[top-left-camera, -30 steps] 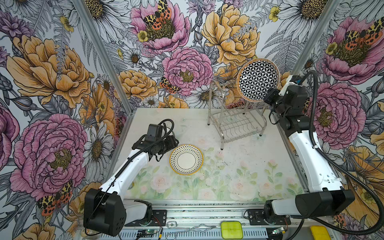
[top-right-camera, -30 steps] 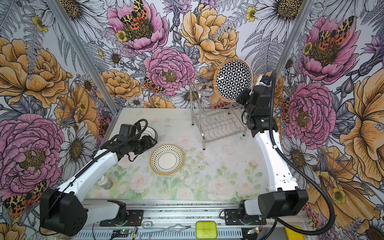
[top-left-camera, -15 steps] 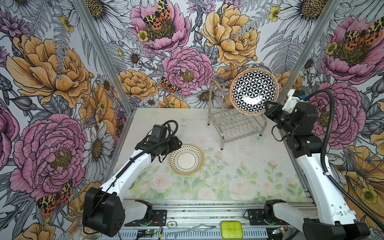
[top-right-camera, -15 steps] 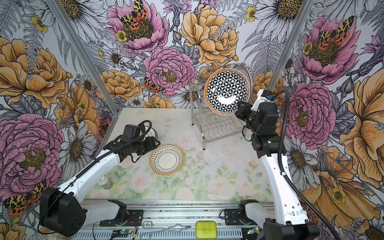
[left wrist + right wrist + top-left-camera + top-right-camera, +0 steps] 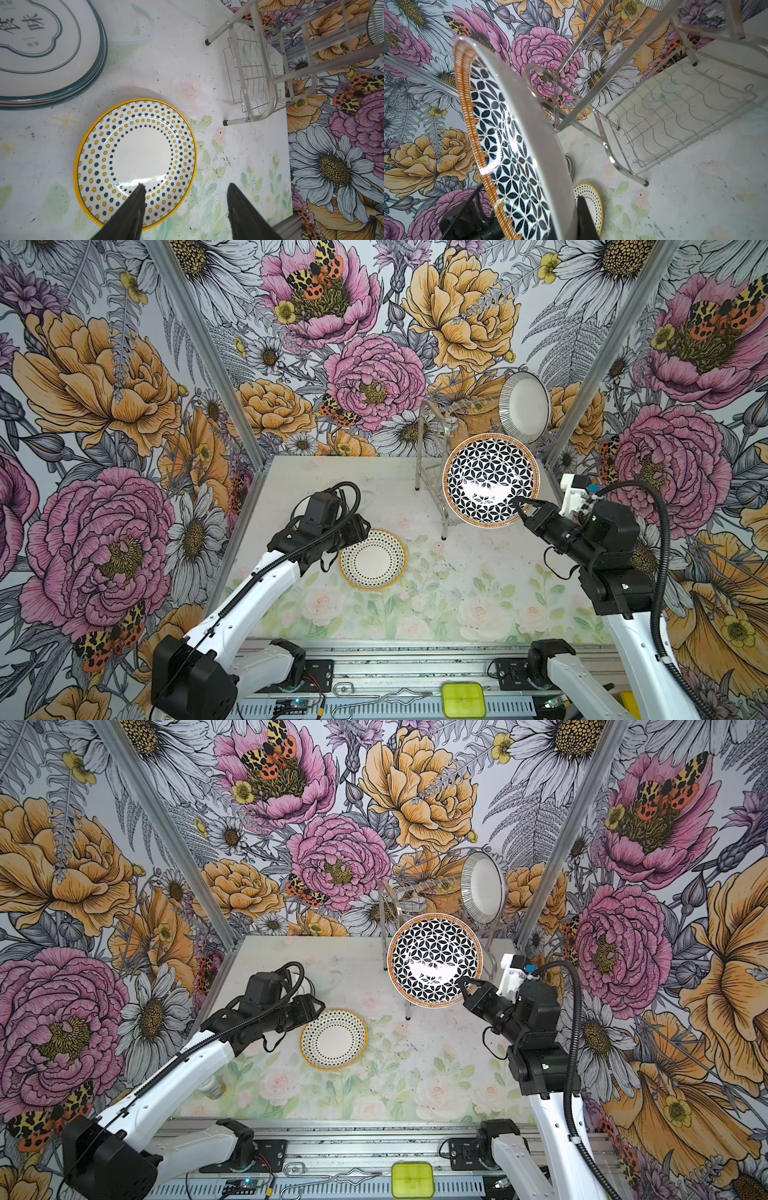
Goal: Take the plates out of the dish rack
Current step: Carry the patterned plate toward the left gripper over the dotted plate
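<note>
My right gripper [image 5: 519, 506] [image 5: 463, 984] is shut on the rim of a black lattice plate [image 5: 490, 479] [image 5: 434, 959] [image 5: 512, 145]. It holds the plate in the air, tilted, in front of the dish rack [image 5: 432, 435] [image 5: 390, 903] [image 5: 268, 83] [image 5: 675, 116]. A striped-rim plate [image 5: 524, 406] [image 5: 484, 886] stands on edge at the right end of the rack's upper level. A dotted, yellow-rimmed plate [image 5: 372, 559] [image 5: 333, 1039] [image 5: 135, 158] [image 5: 591, 199] lies flat on the table. My left gripper [image 5: 361, 531] [image 5: 185, 187] hangs open over that plate's edge, holding nothing.
A stack of plates with characters [image 5: 41, 52] lies on the table beside the dotted plate, mostly hidden under the left arm in both top views. Floral walls close in the back and both sides. A yellow-green box [image 5: 463, 699] sits on the front rail.
The right arm has brought the lattice plate down and forward from above the rack, uncovering the striped-rim plate behind it. The left gripper has edged slightly toward the dotted plate.
</note>
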Controlling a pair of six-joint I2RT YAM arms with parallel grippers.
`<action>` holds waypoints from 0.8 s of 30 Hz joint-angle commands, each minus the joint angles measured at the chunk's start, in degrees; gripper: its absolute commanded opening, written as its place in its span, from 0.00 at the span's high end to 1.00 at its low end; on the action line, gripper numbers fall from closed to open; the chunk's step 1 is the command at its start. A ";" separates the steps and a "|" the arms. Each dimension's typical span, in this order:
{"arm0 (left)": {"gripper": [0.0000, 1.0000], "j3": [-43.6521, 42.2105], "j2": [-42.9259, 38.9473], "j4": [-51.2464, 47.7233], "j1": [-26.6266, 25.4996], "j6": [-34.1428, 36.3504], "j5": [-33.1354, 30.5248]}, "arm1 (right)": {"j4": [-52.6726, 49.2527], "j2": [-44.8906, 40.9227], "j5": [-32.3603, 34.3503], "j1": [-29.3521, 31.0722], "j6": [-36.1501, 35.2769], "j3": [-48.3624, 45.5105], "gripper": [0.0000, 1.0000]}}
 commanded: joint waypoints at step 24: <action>0.33 -10.74 -7.38 18.83 -5.16 -3.64 7.30 | 9.87 15.05 11.13 25.94 1.72 -4.97 1.00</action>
